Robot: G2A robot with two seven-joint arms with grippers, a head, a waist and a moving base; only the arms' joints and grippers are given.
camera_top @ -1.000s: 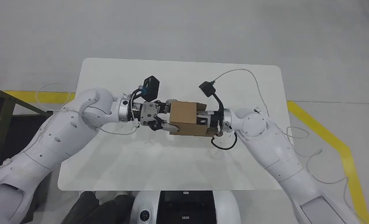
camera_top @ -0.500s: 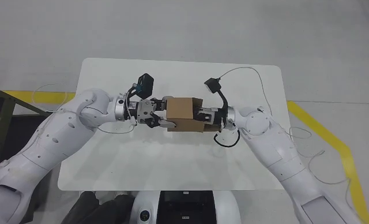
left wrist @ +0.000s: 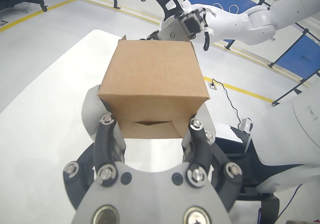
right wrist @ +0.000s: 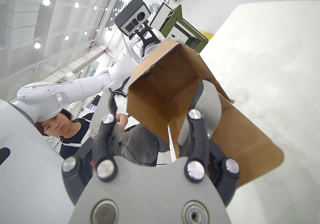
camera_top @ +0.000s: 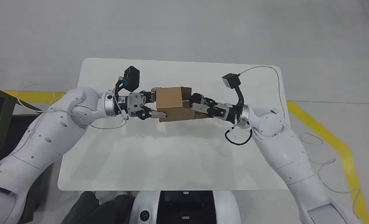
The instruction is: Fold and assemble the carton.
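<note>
Shifted since a second ago: carton (camera_top: 173, 101) and left tool have travelled toward the robot's left and slightly toward the far edge of the tabletop (camera_top: 173, 166). The right tool (camera_top: 196, 104), then deep in the open end, now sits only at its mouth.

Top view. Carton held mid-tabletop between the tools, long axis running left to right in line with both wrists. Left tool (camera_top: 145, 106) at the left end, right tool at the right end. Plain brown cardboard, square in section, matte.

Left wrist view. Closed end of the carton (left wrist: 152, 72) faces this camera. Crisp edges, a tucked seam with a shallow curved slit on the under face. Left tool (left wrist: 147, 117) clamps that end, one pad on either side wall. Carton seems to ride clear of the tabletop, though the far underside is hard to judge.

Right wrist view. Open end faces in, hollow, bare inner walls. Right tool (right wrist: 157, 95) stands spread, gripping nothing: one finger (right wrist: 208, 100) inside the mouth against the loose flap (right wrist: 250, 150), the other outside, apart from the wall. Flap round-cornered, sticking out along the long axis toward the right wrist.

Judgement: right arm is nearer the unfolded end. The next fold likely swings that flap across the mouth while the left tool holds.
</note>
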